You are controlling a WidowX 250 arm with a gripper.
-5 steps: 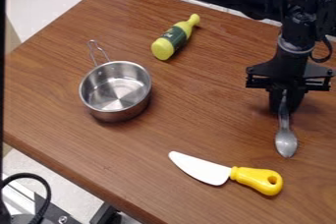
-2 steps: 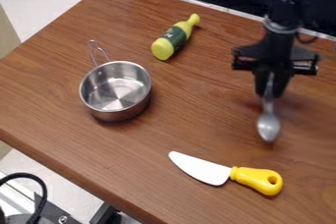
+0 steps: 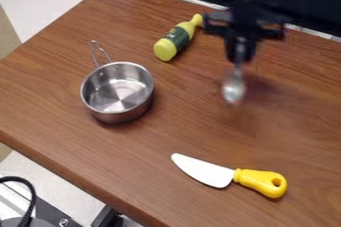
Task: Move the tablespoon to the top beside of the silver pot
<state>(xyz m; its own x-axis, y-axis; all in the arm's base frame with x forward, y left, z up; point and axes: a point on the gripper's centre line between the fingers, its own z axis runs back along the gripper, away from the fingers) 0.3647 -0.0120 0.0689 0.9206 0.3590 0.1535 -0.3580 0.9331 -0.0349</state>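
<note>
Grasping the spoon [image 3: 233, 90] by its handle, black jaws seemingly clenched on it, bowl hanging below

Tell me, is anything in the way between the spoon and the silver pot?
Nothing visible stands straight between the spoon and the pot. A green bottle lies farther back, so a path to the pot's far side might cross it.

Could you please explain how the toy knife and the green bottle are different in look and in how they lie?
The toy knife has a white blade and a yellow handle, while the bottle is green and yellow. The knife is flat and broad-bladed; the bottle is round with a narrow neck. The knife's handle points right in the view, whereas the bottle's neck points up and right. Both lie on the wooden table.
</note>
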